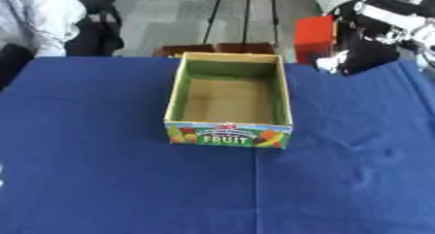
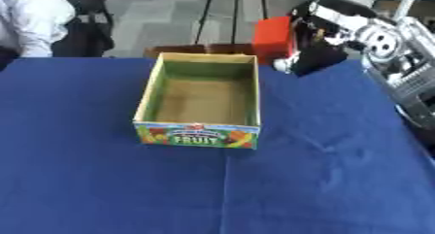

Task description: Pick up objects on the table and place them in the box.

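Our right hand [image 2: 310, 58] hovers at the far right, beside the box [image 2: 200, 131]; its fingers curl around a red block [image 2: 274, 40]. We judge it rigid and light, best held across its flat sides. The box sits mid-table, empty.

An open cardboard box [image 2: 200, 101] labelled FRUIT is sitting in the middle of the frame on a blue tablecloth [image 2: 102, 179], its inside showing bare. In the upper right, the robot's right hand [image 2: 316, 46] is holding a red block-shaped object [image 2: 274, 40] just beyond the box's far right corner.
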Motion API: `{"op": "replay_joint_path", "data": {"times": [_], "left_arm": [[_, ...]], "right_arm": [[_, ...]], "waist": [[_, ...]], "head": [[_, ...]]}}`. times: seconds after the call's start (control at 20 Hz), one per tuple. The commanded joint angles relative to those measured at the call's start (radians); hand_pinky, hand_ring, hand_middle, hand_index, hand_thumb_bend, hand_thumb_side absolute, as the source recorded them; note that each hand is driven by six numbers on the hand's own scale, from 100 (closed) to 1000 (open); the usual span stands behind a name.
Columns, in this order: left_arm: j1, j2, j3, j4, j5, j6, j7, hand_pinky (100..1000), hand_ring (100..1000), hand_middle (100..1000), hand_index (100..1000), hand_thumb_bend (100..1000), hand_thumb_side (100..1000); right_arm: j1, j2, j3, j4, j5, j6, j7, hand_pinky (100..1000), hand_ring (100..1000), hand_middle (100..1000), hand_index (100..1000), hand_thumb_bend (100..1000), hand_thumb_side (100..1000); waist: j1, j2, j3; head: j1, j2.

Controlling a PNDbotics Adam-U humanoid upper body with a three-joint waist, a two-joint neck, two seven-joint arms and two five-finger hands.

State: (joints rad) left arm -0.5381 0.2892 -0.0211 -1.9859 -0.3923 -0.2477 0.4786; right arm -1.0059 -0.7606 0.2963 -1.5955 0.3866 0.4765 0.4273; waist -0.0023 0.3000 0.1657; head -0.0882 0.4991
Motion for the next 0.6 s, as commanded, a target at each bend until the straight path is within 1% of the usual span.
{"op": "replay_joint_path", "data": {"times": [0.05,0.3,0.5,0.6], "left_arm": [[-0.02,0.021,-0.001,-0.014,0.002,0.0,-0.003,823,902,872,973,100,965],[-0.031,0.018,-0.003,-0.014,0.007,-0.003,-0.003,822,902,871,973,100,965],[-0.04,0.013,-0.006,-0.014,0.012,-0.004,-0.004,821,901,871,973,100,965],[-0.043,0.01,-0.007,-0.014,0.015,-0.004,-0.005,821,901,871,973,100,966]], "right_arm": [[-0.068,0.038,-0.009,0.05,0.029,-0.006,-0.026,314,475,375,469,100,272],[-0.147,0.132,-0.004,0.166,0.079,-0.041,-0.078,317,477,374,469,100,259],[-0.172,0.197,0.002,0.294,0.151,-0.098,-0.139,319,480,377,471,100,259],[-0.176,0.229,-0.007,0.367,0.183,-0.125,-0.167,319,479,377,471,100,264]], "waist": [[-0.017,0.001,0.008],[-0.026,0.022,0.038],[-0.029,0.036,0.063],[-0.029,0.043,0.071]], "head": [[-0.011,-0.022],[-0.027,-0.045],[-0.035,-0.057],[-0.038,-0.061]]}}
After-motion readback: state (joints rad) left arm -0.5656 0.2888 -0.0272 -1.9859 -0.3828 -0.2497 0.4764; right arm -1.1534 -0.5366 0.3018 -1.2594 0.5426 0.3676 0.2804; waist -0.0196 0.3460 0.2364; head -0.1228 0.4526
